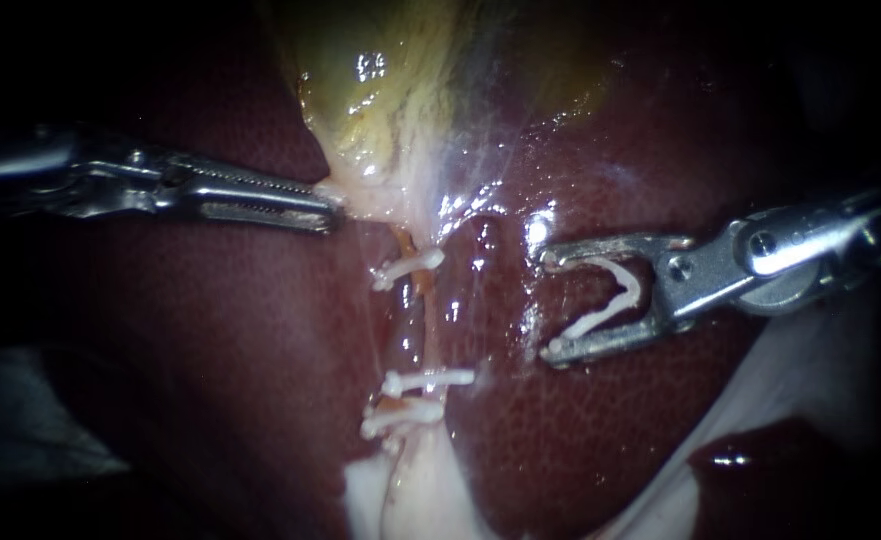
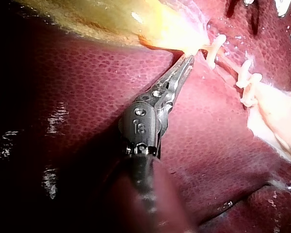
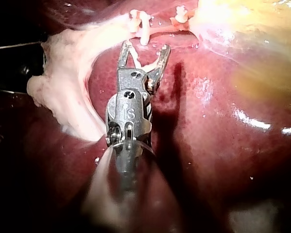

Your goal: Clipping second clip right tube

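Right instrument [image 1: 549,305], claw spread on a loaded clip [image 1: 632,280], just right of the tube [image 1: 425,320]; left instrument [image 1: 332,210], claw pinching pale tissue [image 1: 370,200]: we are aiming to straddle the tube fully before squeezing.

Silvery steel left instrument [image 1: 326,203] and right instrument [image 1: 551,304], screwed hinges, dark shafts.

Clip [image 1: 610,295]: white, V-shaped, open, right of tube [image 1: 426,300], not touching. Tube: pale orange, three closed clips [image 1: 428,380] across.
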Available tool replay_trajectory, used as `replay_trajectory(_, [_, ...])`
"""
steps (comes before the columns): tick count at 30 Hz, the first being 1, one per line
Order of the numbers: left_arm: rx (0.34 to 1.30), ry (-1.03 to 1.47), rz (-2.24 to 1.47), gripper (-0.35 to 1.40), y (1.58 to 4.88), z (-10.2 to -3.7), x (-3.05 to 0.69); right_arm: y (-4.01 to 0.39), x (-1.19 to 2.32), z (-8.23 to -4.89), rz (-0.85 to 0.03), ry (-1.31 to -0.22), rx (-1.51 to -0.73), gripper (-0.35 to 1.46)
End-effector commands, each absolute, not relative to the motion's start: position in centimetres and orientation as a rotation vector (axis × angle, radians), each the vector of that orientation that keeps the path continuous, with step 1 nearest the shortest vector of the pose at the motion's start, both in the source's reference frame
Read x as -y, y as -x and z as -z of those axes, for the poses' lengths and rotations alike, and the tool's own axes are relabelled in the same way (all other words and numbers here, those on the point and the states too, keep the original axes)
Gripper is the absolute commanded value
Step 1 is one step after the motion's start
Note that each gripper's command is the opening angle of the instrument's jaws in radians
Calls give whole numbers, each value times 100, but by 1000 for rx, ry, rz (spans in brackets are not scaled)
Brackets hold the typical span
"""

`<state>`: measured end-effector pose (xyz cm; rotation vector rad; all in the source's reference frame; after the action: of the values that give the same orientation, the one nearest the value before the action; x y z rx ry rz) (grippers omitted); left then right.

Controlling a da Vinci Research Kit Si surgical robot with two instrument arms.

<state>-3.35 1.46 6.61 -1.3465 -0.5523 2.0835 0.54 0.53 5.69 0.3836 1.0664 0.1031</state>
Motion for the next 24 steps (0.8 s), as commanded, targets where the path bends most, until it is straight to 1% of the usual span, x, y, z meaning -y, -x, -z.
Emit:
replay_trajectory(1, [561,1354,-2078,-35,329,-654,-148,-54,-53,-569,-103,-384,-1066,50])
replay_trajectory(7, [558,1392,-2017,-35,286,-606,-165,-53,-53,-569,-103,-384,-1067,50])
replay_trajectory(11, [533,1432,-1999,-35,268,-576,-176,-53,-53,-569,-101,-387,-1067,50])
replay_trajectory(14, [524,1450,-1992,-35,262,-565,-180,-54,-52,-568,-100,-389,-1068,50])
replay_trajectory(19, [517,1449,-1994,-35,266,-570,-176,-64,-49,-567,-89,-408,-1075,50])
replay_trajectory(24, [510,1448,-1995,-35,272,-572,-172,-81,-44,-576,-156,-482,-1064,50])
